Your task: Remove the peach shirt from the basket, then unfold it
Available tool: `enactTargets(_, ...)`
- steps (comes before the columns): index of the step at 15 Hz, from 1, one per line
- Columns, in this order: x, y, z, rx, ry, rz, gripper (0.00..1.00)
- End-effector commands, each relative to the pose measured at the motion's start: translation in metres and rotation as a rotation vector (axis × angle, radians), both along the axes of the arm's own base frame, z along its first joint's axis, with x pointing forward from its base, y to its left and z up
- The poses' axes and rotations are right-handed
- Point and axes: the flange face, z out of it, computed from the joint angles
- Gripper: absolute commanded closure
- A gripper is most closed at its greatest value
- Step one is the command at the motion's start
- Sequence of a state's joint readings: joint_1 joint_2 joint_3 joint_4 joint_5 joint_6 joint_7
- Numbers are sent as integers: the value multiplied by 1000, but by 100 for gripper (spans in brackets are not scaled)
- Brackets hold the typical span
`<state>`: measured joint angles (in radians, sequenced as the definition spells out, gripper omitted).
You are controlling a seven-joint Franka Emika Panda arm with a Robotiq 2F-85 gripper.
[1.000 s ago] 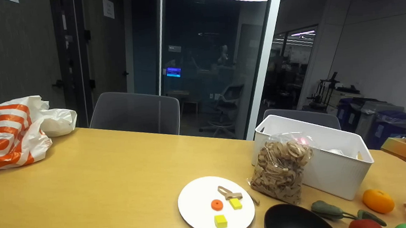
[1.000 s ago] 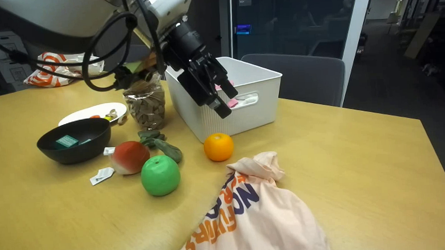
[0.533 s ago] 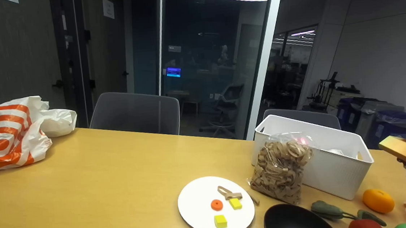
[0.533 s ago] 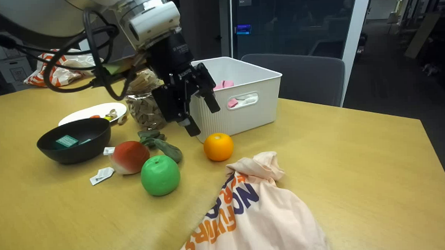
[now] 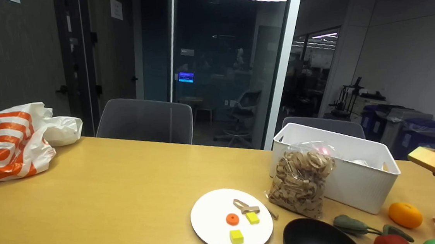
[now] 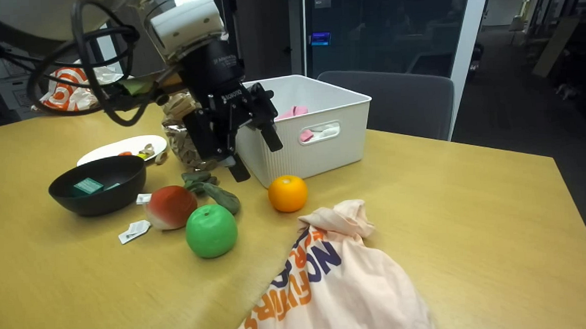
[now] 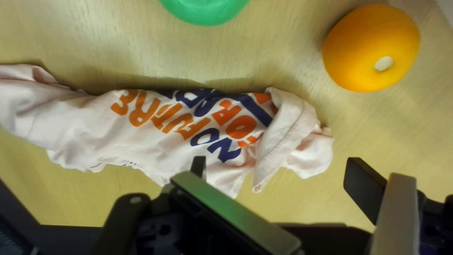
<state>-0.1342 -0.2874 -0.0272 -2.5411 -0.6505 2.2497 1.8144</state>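
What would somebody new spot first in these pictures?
Probably the peach shirt with its big orange and navy letters, lying crumpled on the table. Next, the robot's black hand, hanging open above the table with nothing in it. The bright orange would likely catch the eye too, between the white basket and the shirt.
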Motion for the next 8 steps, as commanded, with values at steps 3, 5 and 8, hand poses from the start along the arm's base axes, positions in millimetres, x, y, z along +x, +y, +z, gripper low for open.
enactTargets(3,10,-48,-22,-76,113,-281,0)
enactTargets(5,8,-82,-34,-77,140,-391,0)
enactTargets(8,1,-135,-52,-60,177,-552,0)
